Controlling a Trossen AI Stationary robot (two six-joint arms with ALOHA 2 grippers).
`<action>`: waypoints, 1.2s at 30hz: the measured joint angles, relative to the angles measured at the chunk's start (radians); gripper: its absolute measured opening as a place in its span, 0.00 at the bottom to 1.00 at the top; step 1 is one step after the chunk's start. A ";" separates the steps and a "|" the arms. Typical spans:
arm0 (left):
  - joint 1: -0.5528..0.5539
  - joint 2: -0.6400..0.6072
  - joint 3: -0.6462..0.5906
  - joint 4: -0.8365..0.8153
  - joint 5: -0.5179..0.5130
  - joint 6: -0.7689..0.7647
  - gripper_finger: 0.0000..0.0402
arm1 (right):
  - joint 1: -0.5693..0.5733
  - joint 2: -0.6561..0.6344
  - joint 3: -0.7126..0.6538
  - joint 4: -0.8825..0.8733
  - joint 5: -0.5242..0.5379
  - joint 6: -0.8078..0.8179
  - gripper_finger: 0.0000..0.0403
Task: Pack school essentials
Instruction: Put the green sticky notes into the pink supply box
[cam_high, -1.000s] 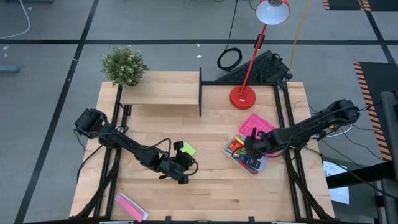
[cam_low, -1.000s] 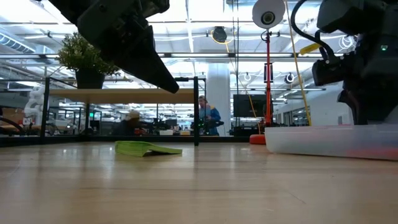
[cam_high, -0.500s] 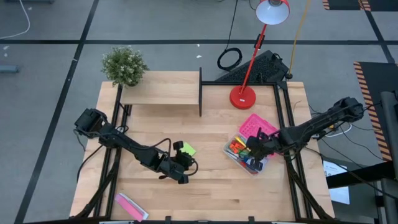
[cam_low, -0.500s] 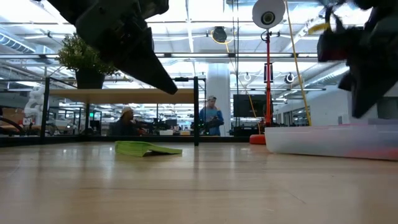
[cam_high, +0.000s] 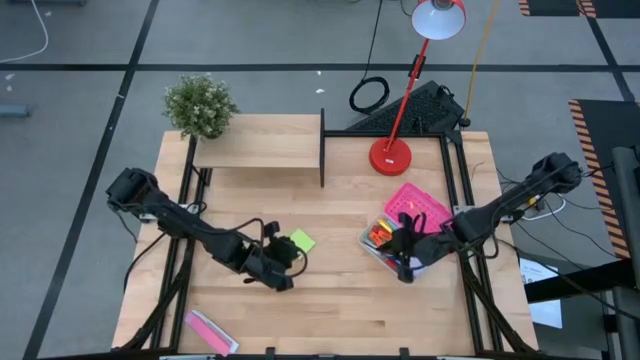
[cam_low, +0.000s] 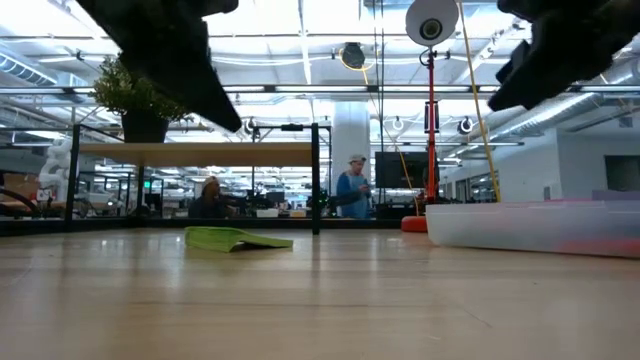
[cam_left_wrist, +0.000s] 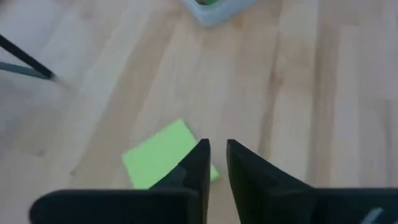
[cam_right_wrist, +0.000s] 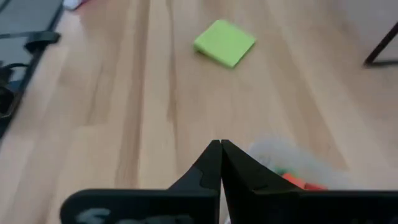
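Since a second ago the left hand (cam_high: 283, 268) has drawn back to the left, leaving the green sticky-note pad (cam_high: 301, 241) uncovered on the wood, and the right hand (cam_high: 404, 268) has swung toward the near end of the clear bin (cam_high: 368, 240). Nearest, a flat pink-and-white packet (cam_high: 210, 331) lies at the front edge of the bench (cam_high: 330, 310), well apart from everything else. Farther in, the left hand hangs just beside the pad without touching it, its fingers (cam_left_wrist: 200, 163) a narrow slit apart and holding nothing. Over on the right, the right hand sits above the bin's near end with its fingertips (cam_right_wrist: 214, 160) pressed together, empty; the bin holds a jumble of red, green and orange stationery. Behind the bin lies the pink perforated lid (cam_high: 415, 203). Beyond that stand a red desk lamp (cam_high: 391, 155), a low wooden shelf (cam_high: 260, 142) and a potted plant (cam_high: 199, 104) at the far left corner.
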 joint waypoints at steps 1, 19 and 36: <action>0.000 0.001 0.000 0.002 0.017 -0.004 0.15 | -0.004 0.008 0.000 0.015 0.009 -0.015 0.00; -0.012 0.082 0.001 -0.191 -0.059 -0.126 0.43 | -0.136 0.458 0.149 0.446 -0.103 -0.329 0.00; 0.059 0.082 -0.172 -0.169 0.031 -0.123 0.14 | -0.261 0.949 0.688 0.211 -0.127 -0.579 0.34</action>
